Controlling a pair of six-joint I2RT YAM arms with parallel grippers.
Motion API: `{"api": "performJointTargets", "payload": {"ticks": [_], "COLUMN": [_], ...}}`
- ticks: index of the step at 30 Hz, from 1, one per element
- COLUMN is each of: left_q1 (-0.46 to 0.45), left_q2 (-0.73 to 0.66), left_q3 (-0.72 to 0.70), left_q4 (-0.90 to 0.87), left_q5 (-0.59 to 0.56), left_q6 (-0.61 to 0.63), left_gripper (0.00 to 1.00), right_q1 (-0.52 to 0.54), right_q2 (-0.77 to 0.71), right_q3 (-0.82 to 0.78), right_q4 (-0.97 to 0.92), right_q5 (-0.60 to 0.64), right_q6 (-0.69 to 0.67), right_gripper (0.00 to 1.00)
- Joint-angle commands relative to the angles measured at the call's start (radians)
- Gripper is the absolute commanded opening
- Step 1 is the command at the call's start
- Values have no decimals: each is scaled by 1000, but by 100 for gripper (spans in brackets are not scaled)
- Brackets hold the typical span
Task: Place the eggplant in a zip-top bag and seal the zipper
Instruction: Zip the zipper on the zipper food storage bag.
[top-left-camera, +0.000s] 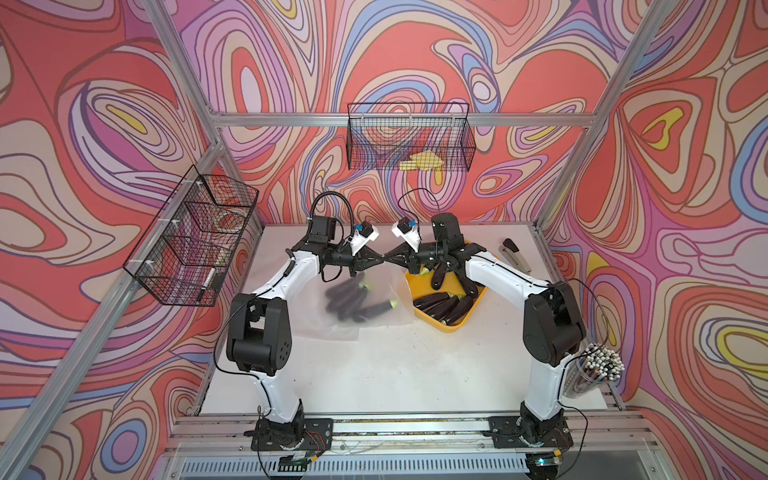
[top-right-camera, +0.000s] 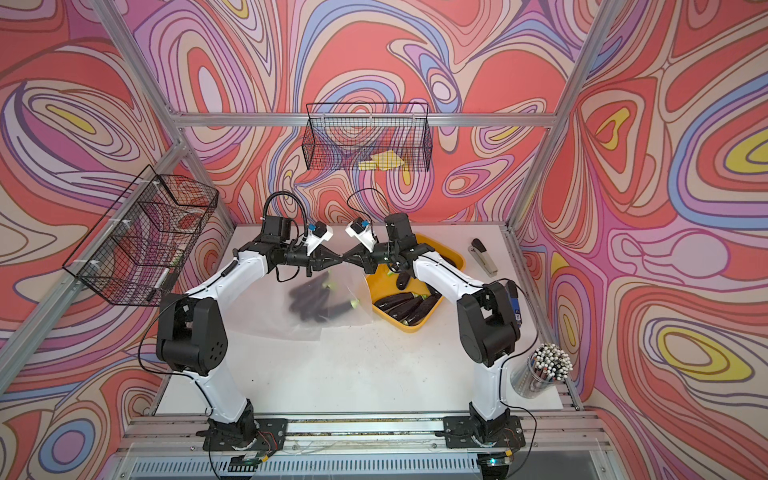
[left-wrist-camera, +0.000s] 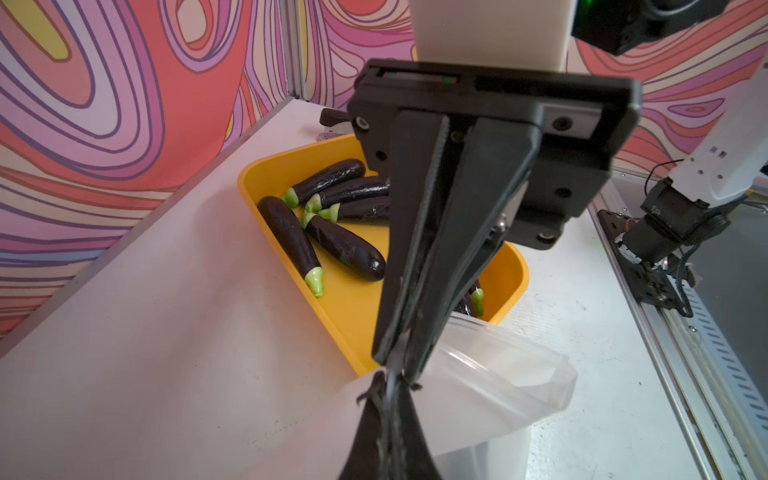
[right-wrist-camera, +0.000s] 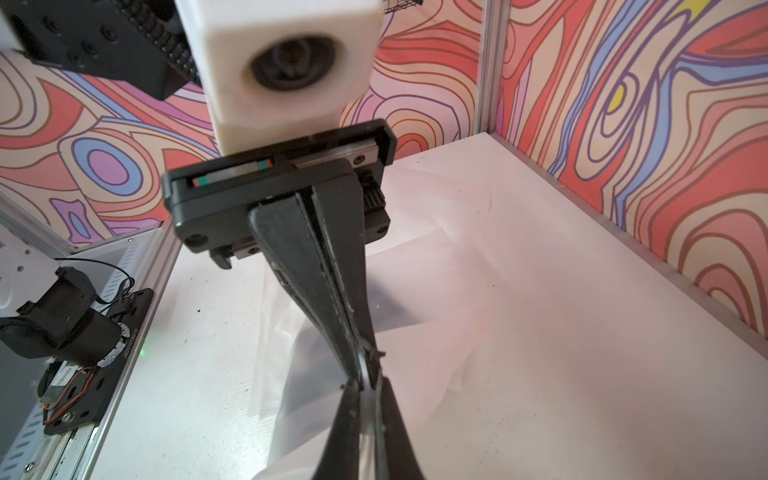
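Yellow plastic tray (top-left-camera: 453, 328), rounded at the corners, stands on the white table (top-left-camera: 395, 374) and holds loose eggplants (top-left-camera: 444, 307): glossy, dark purple, with pale green caps. Touching the tray's edge, the clear zip-top bag (top-left-camera: 374, 328) holds several bagged eggplants (top-left-camera: 349, 299), which look blurred in both top views. Its lower part rests on the table and its film rises to the grippers. The left gripper (top-left-camera: 380, 260) and right gripper (top-left-camera: 391, 260) meet tip to tip above the bag. Each is clamped tight on the bag's top rim, and the wrist views show thin film pinched between tapered black fingers (left-wrist-camera: 419, 291). Beside the pinch, the rim bows open. On the back wall, a black wire basket (top-left-camera: 409, 137) holds a flat yellow piece (top-left-camera: 419, 162).
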Motion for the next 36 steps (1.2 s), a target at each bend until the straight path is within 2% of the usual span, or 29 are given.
{"api": "performJointTargets", "payload": {"ticks": [1,7,11,16,24,36], "left_q1": [40,54,62,80,121,144], "left_q2": [-46,-60,-60,-52,-64,-68], "left_q3": [7,-5,10,30,28,24], "left_q4": [212,298,287,243,277,284], "left_q5": [-96,-194,-266,-301,-368,-402], "left_q6": [-102,-185,-200,-174,-215,-214], "left_gripper": [0,0,0,0,0,0], "right_q1": [5,5,5,5,5,5], "right_q2": [-66,-118,-136,-156,-191,-271], "right_q3": [-93,-175,-199,-217,-272,-409], "right_q4": [-62,-1,6,-5,-3,41], "right_q5": [-22,-14,-12,-10,9,41], "right_q6": [69,135,151,155,183,253], "right_gripper": [0,0,0,0,0,0]}}
